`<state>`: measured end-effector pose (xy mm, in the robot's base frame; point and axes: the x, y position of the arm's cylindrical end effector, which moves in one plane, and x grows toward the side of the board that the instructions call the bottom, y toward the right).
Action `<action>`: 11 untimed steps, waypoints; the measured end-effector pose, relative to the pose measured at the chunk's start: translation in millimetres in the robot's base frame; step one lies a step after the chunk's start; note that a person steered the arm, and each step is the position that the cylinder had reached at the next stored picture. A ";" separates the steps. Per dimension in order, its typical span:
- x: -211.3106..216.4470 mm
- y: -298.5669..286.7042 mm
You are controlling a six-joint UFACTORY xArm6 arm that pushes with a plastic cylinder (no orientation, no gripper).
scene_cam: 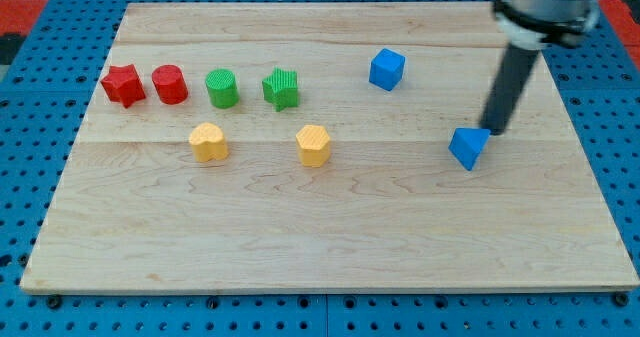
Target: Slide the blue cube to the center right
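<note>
Right now my tip (492, 130) sits on the right side of the counter (330, 237), just beside the upper right edge of the blue triangular block (468, 147) and apparently touching it. The blue cube (386, 69), the thing to be moved, lies farther back and to the left of the tip, well apart from it, in the far middle of the board. No pincer exists on this rod, so there is nothing to call wide, narrow or holding. To do the step well, I judge the tip should leave the triangular block alone, travel round to the cube's far left side, and then push toward the right and slightly nearer, keeping the line of push through the cube's middle so it slides instead of spinning off. The triangular block lies close to the likely goal area at the centre right, so the path should pass on its far side or stop short of it to avoid a knock. The other blocks are well clear on the left: a red star-like block (122, 85), a red cylinder (169, 84), a green cylinder (221, 88), a green ridged block (281, 88), and two yellow blocks (209, 142) (313, 145) nearer. The surface is pale, smooth wood planking, bare on its near half, resting on a blue perforated base (30, 167).
</note>
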<state>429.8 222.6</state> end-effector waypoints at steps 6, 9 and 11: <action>-90.8 3.7; -127.3 -112.6; -164.7 -181.9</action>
<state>265.0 40.7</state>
